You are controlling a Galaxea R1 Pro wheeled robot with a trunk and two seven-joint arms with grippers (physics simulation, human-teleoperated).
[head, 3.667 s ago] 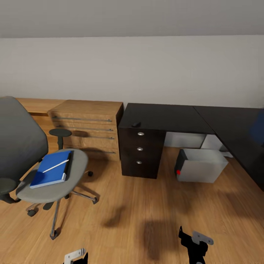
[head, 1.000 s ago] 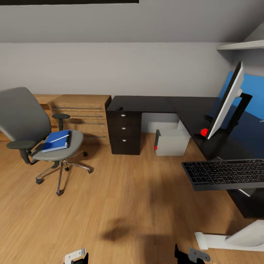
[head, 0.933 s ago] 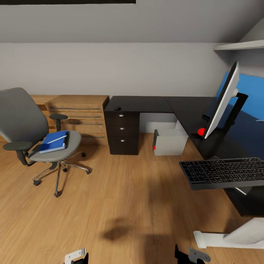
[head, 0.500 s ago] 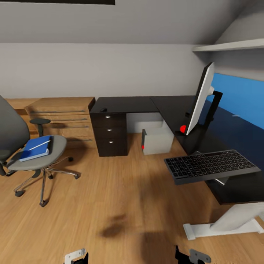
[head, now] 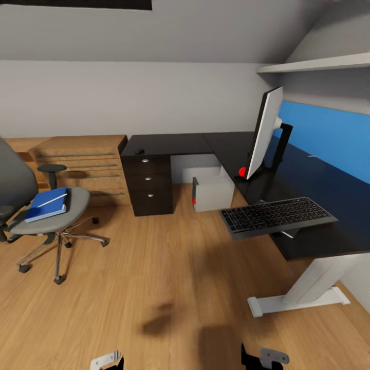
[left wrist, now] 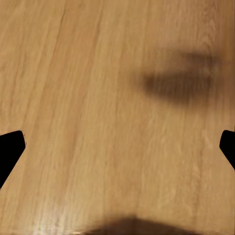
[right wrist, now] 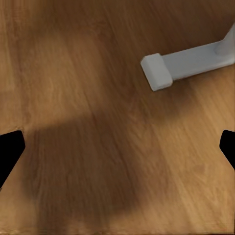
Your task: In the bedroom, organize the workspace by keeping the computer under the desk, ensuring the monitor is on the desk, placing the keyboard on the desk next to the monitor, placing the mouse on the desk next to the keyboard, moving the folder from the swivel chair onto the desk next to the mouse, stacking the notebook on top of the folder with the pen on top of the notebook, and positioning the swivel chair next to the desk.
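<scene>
The folder lies flat on the chair seat, pen on top, well apart from the surface where the keyboard overhangs the edge. Thin, stiff and light, the folder looks best pinched at an overhanging edge; the pen may roll off. Both grippers, left and right, hang spread wide and empty above the floor.

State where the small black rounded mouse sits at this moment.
In the head view, the small black rounded mouse rests on the black L-shaped desk, at its left end above the three-drawer unit, beside the wooden chest.
</scene>
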